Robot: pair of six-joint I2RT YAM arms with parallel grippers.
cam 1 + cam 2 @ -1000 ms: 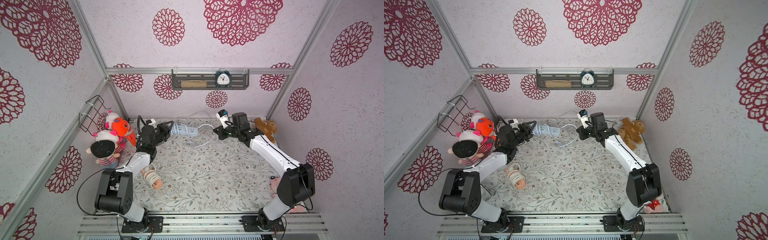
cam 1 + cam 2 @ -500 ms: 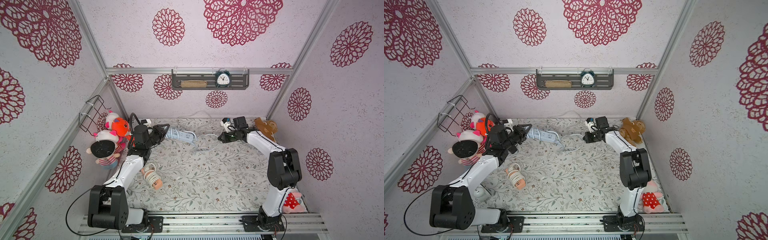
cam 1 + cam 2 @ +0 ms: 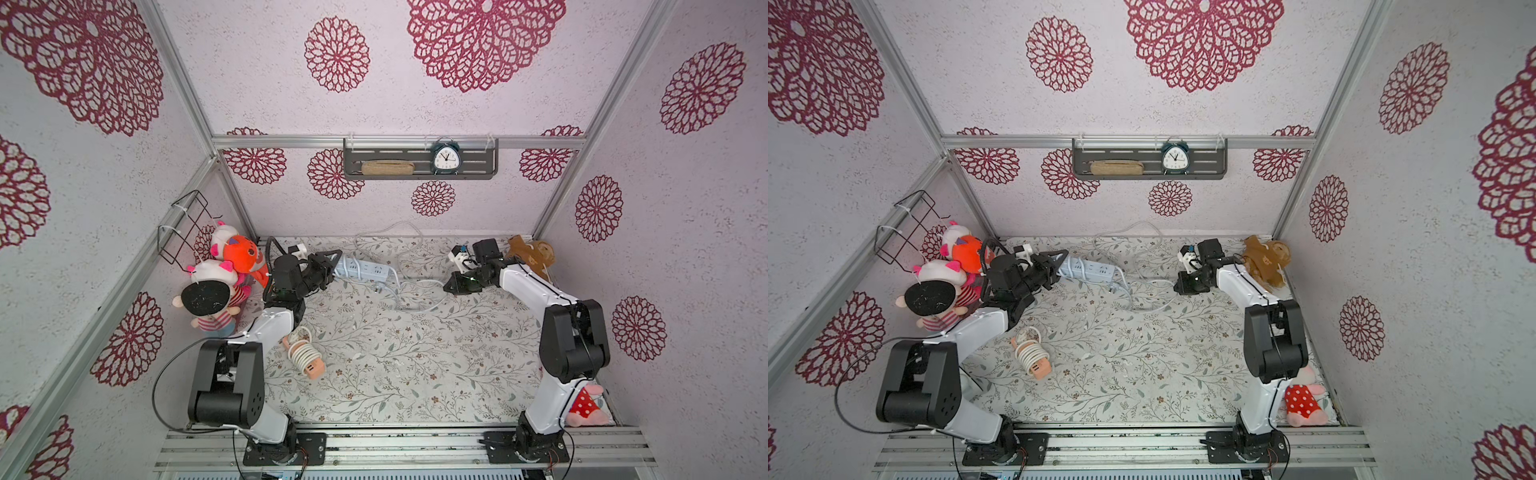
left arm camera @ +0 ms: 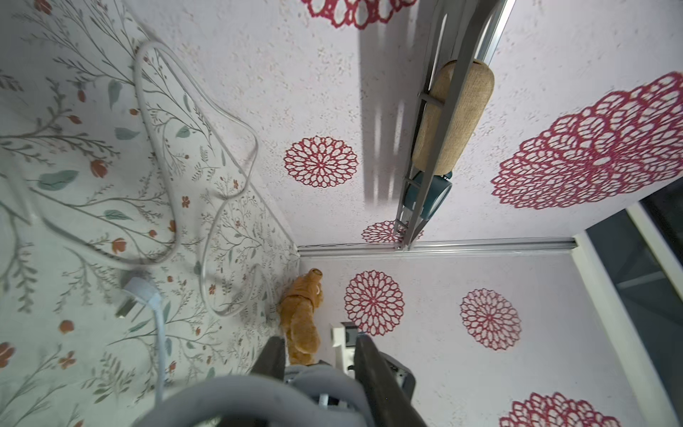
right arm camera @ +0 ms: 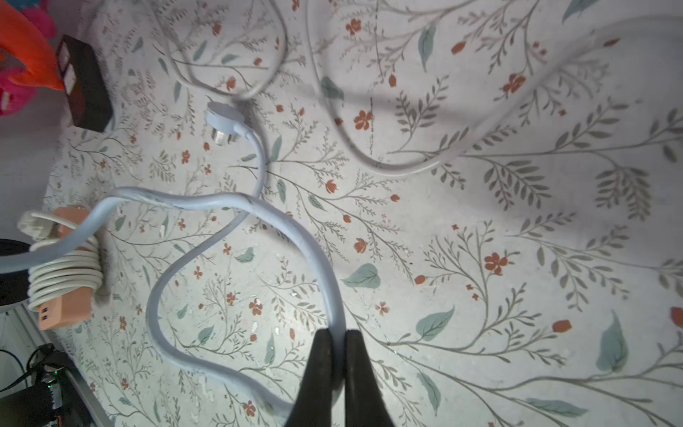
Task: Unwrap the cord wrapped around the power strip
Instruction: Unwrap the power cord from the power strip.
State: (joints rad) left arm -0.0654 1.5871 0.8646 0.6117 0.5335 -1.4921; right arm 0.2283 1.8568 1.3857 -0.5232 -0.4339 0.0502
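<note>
My 2 top views look down from high at the front, sharing the whole table (image 3: 415,374). My left wrist camera faces the far right corner; my right one hangs close over the cord (image 5: 184,201). Both catch the plug (image 4: 138,290).

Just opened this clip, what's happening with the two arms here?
The left pincer grips one end of the light-blue power strip, while the right pincer is shut on its cord further along. Most of the cord lies in loose loops on the table, plug free beside the strip; a turn or two seems to cross the strip. A second, pink strip lies wrapped and untouched near the left arm.
</note>
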